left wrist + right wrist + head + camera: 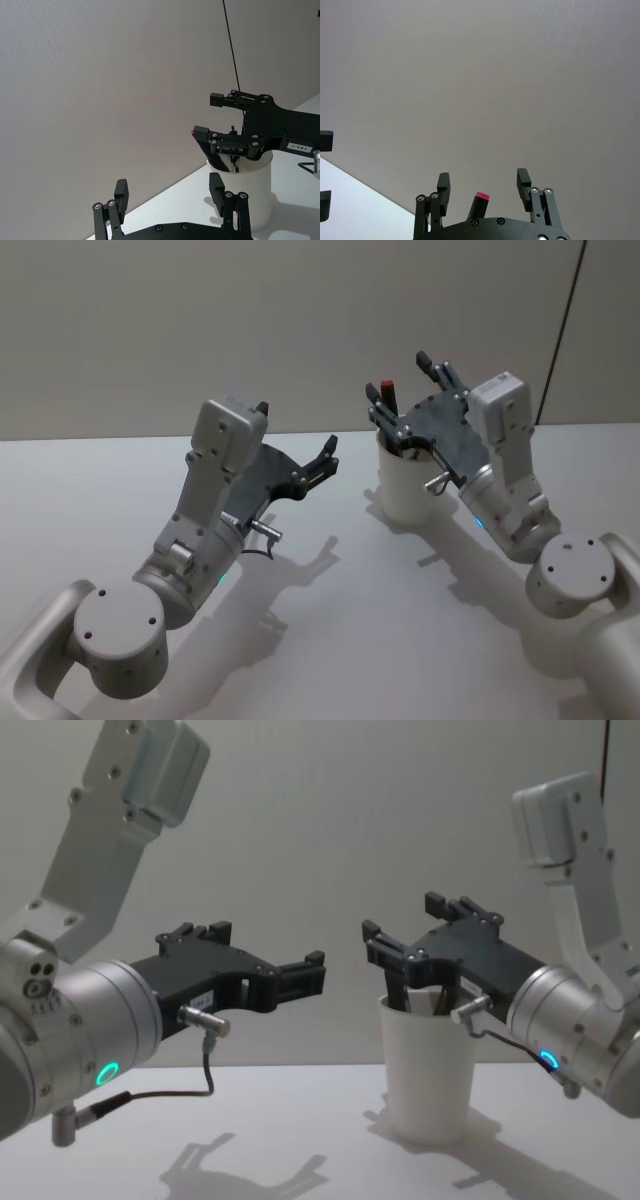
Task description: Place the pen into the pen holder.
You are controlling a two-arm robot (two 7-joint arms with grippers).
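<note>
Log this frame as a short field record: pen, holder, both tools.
pen: red-capped pen stands in the cup, top poking above the rim
pen holder: white paper cup, upright on the table
right tool: right gripper open, just above the cup's mouth, fingers either side of the pen, not closed on it
left tool: left gripper open, raised off the table, beside the cup, holding nothing
task state: pen looks placed

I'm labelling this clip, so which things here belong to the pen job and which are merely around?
Belongs to the job:
pen holder
pen, red-tipped, standing in the holder
right gripper, open above the holder

Merely around:
left gripper, open, held off to the side
table
</note>
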